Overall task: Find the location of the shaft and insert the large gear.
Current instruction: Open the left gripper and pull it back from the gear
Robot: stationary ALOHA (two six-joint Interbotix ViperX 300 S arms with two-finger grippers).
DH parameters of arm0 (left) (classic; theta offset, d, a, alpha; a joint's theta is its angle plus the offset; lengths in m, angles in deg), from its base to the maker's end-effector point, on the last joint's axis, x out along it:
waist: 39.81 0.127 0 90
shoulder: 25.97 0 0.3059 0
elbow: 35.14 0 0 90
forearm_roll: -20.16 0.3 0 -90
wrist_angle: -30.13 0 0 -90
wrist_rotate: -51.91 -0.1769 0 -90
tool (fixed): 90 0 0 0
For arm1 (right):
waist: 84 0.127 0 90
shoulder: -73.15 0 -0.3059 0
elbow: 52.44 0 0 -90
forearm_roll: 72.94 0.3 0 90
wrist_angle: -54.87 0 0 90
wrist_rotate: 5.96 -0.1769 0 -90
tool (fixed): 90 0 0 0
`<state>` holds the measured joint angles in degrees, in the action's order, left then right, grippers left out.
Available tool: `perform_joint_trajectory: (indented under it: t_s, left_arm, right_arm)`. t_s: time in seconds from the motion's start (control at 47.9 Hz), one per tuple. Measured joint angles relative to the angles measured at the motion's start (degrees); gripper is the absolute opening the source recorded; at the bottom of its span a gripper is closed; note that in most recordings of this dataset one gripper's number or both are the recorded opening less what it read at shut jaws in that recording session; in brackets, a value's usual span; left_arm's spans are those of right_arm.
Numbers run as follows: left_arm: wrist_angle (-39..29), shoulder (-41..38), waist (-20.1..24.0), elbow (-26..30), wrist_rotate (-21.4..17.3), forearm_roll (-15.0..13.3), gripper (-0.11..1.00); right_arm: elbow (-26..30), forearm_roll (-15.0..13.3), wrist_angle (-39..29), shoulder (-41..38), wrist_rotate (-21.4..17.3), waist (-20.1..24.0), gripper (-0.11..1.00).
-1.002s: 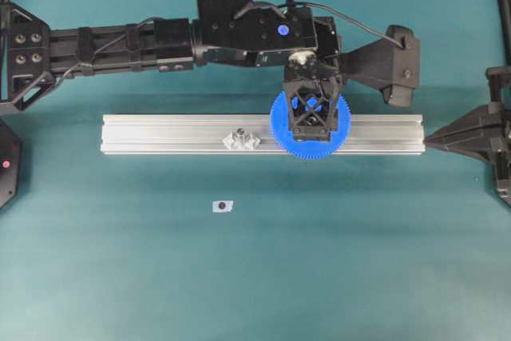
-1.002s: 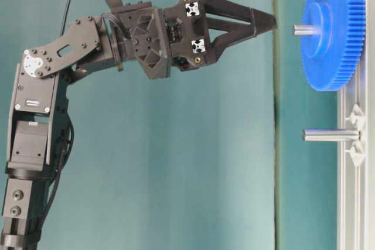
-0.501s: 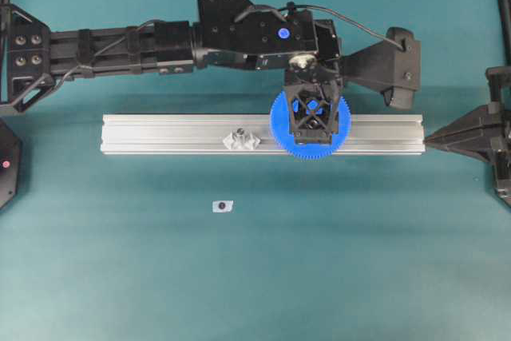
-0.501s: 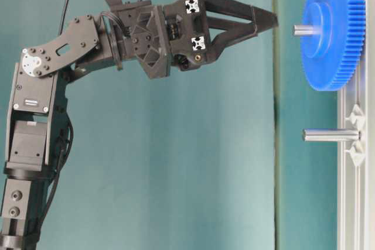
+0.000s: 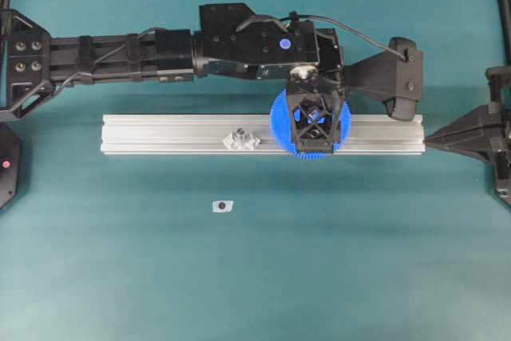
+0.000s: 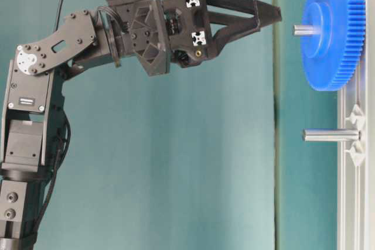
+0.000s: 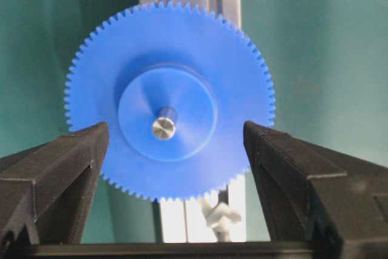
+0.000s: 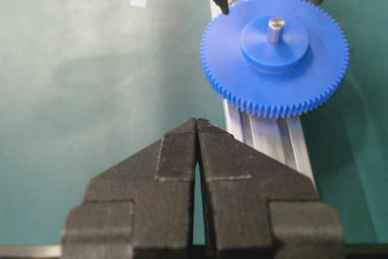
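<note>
The large gear (image 5: 280,124) is a bright-blue toothed disc lying flat on the rail, threaded on the shaft. The shaft's silvery tip (image 7: 163,128) pokes out of the gear's raised hub; its mount is hidden under the gear. The gear also shows in the table-level view (image 6: 331,33) and the right wrist view (image 8: 274,59). My left gripper (image 6: 277,19) is open and empty, pointing at the gear with a clear gap to the shaft tip (image 6: 300,29). Its fingers (image 7: 73,162) hover above the gear without touching it. My right gripper (image 5: 428,141) is shut and empty at the rail's right end.
The silver aluminium rail (image 5: 160,135) lies across the table's middle. The shorter pin with clear tabs at its foot (image 5: 239,140) stands on it left of the gear, and shows bare in the table-level view (image 6: 331,135). A small white tag with a dark dot (image 5: 223,206) lies nearer the front.
My left arm has shifted a little, and the open gripper has drifted slightly sideways over the gear. The gear stays on the shaft. The right gripper has not moved.
</note>
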<state>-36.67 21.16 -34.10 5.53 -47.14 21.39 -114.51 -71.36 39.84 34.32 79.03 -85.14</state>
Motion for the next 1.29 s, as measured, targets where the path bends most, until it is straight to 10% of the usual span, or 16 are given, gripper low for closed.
perform_joint_trajectory:
  t_s: [1.294]
  left_arm:
    - [14.8,11.9,-1.8,-14.4,5.5,-0.1,0.85]
  right_arm:
    - [0.0,0.0,0.0,0.5,0.0,0.0,0.0]
